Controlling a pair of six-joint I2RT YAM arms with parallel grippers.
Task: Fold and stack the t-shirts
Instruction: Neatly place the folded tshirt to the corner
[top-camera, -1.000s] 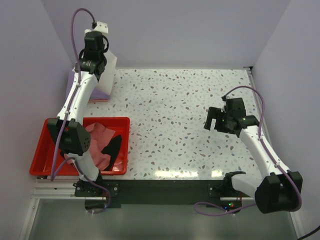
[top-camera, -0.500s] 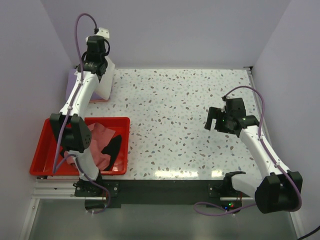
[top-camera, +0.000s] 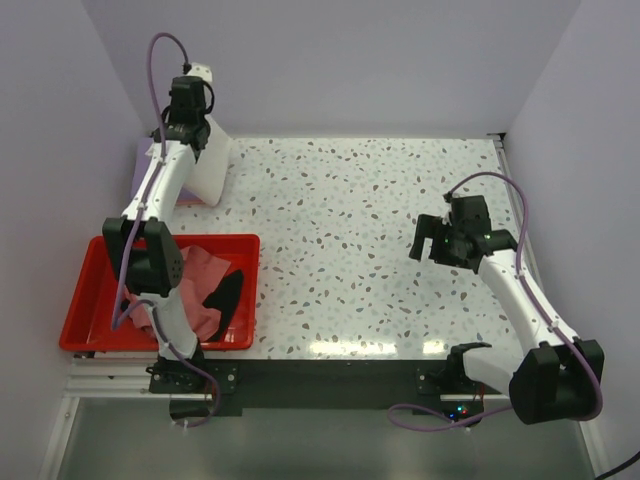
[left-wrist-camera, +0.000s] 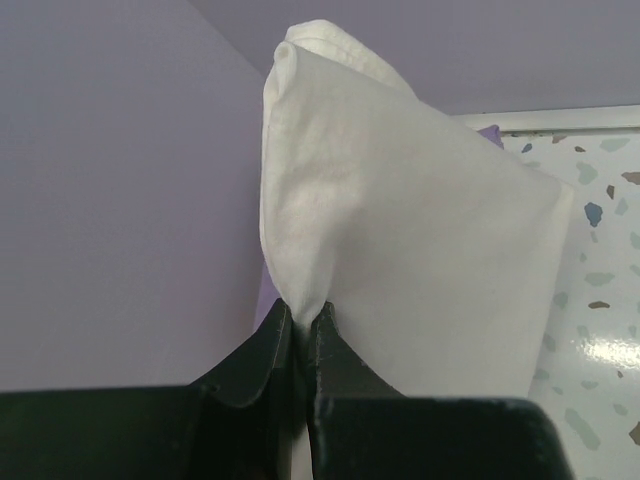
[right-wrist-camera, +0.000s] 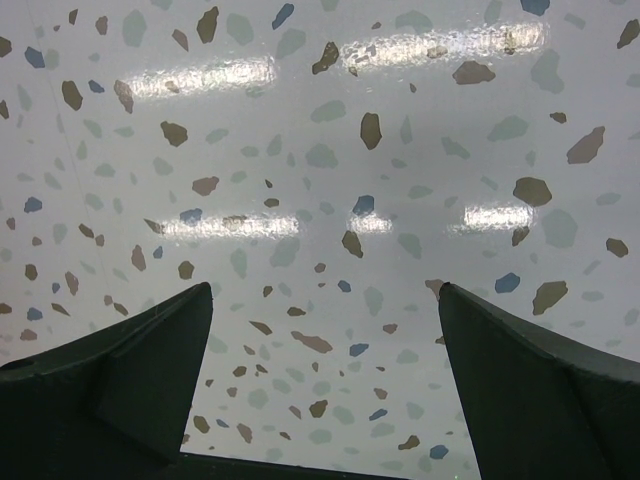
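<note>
In the overhead view, the left gripper (top-camera: 192, 140) was seen raised at the far left corner of the speckled table (top-camera: 360, 220), pinched shut on a cream-white t-shirt (top-camera: 212, 172) that hung from it down to the tabletop. A lavender t-shirt (top-camera: 141, 172) lay beneath and beside the hanging cloth. Nearer the arm bases, a pink t-shirt (top-camera: 198, 278) and a black t-shirt (top-camera: 228, 295) were heaped in a red tray (top-camera: 80, 315). The right gripper (top-camera: 432, 240) was held over bare table at the right, its jaws spread wide and holding nothing.

In the left wrist view, the black fingertips (left-wrist-camera: 268, 345) were pressed together on a pinch of the white fabric.

In the right wrist view, the two fingers (right-wrist-camera: 130, 370) were set far apart, with only table between them.
</note>
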